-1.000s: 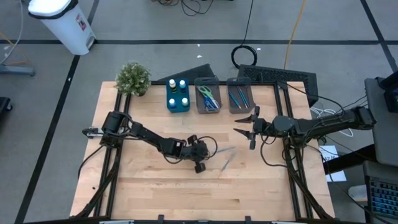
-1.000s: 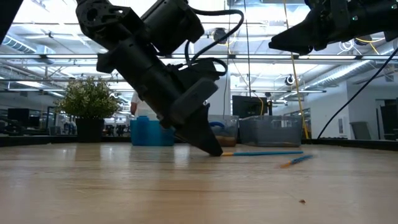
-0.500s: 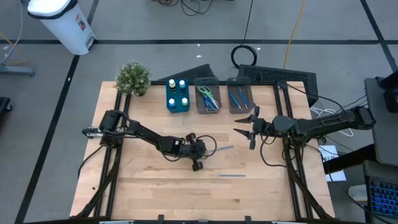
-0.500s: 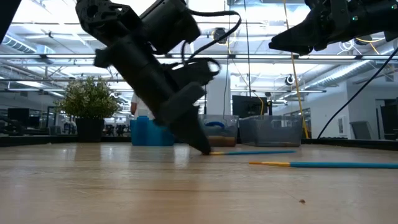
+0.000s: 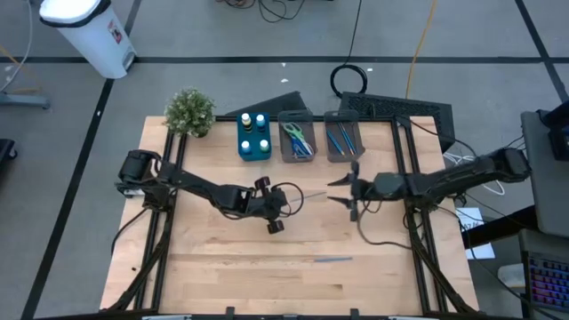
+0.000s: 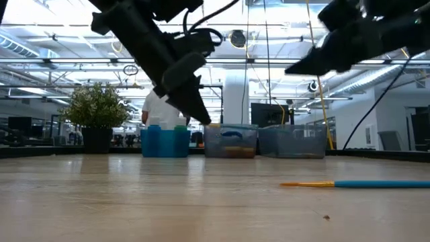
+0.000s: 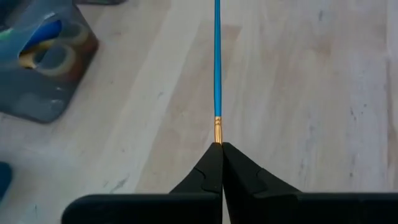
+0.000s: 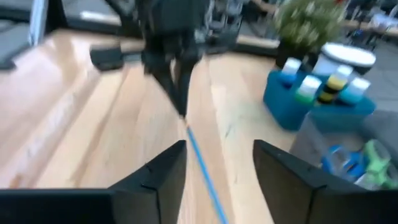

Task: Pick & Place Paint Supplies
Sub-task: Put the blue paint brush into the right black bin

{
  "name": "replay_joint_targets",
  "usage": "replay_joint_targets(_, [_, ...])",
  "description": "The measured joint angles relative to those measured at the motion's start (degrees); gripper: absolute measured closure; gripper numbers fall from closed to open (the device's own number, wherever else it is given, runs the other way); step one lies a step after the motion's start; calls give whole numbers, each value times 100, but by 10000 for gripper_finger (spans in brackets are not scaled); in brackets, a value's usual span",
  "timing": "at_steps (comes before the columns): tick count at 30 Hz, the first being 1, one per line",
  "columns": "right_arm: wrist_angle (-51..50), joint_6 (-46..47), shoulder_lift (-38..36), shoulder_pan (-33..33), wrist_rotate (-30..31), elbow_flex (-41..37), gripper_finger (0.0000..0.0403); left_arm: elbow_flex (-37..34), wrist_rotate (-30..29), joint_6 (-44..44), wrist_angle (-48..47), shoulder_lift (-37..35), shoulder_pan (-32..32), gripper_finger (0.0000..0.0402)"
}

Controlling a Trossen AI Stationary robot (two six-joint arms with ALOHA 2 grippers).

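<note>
My left gripper (image 5: 286,201) is shut on a thin blue brush (image 7: 217,62) and holds it above the table's middle. The brush points toward my right gripper (image 5: 343,192). That gripper is open and faces the brush from the right. In the right wrist view the brush (image 8: 198,155) runs toward the gap between the open fingers, and I see no touch. A second blue brush (image 5: 331,259) lies flat on the table nearer the front edge. My left gripper pinches the brush at its tip end, just past the gold ferrule (image 7: 217,129), between its two fingertips. The fingers slant down and lie in line with the brush. The brush sticks straight out beyond the fingertips, lifted clear of the table.
Along the far edge stand a blue bin (image 5: 255,138) with small bottles, a grey bin (image 5: 298,140) with scissors and a grey bin (image 5: 342,138) with brushes. A potted plant (image 5: 189,111) is at the far left corner.
My left gripper has risen and moved slightly toward the far edge, lifting the brush clear of the wood. My right gripper has come lower and leftward toward the brush. The second brush has slid toward the near edge and now lies level with that edge.
</note>
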Motion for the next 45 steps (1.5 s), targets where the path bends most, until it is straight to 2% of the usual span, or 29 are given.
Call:
replay_joint_targets(4, [446,58,1154,-90,-7,210,186,0,4,-2,-55,15,59,401])
replay_joint_targets(9, [280,119,2396,-397,-143,885,152,9,27,-4,-118,13,85,401])
replay_joint_targets(14, [141,-51,3307,-617,-816,1377,156,9,37,-4,-204,11,81,401])
replay_joint_targets(18, [143,-345,3708,-679,-900,1513,177,9,26,0,-210,11,81,401])
replay_joint_targets(27, [141,-475,4017,-877,-900,1528,262,13,22,-2,-221,11,81,401])
replay_joint_targets(35, [105,-633,3920,-885,-1078,1532,384,15,-14,1,-223,11,78,401])
replay_joint_targets(40, [-150,-587,3788,-895,-1210,1526,395,22,-92,426,-105,9,76,387])
replay_joint_targets(45, [-536,-56,3236,-1025,-1187,1536,398,251,-368,409,-291,-303,12,327])
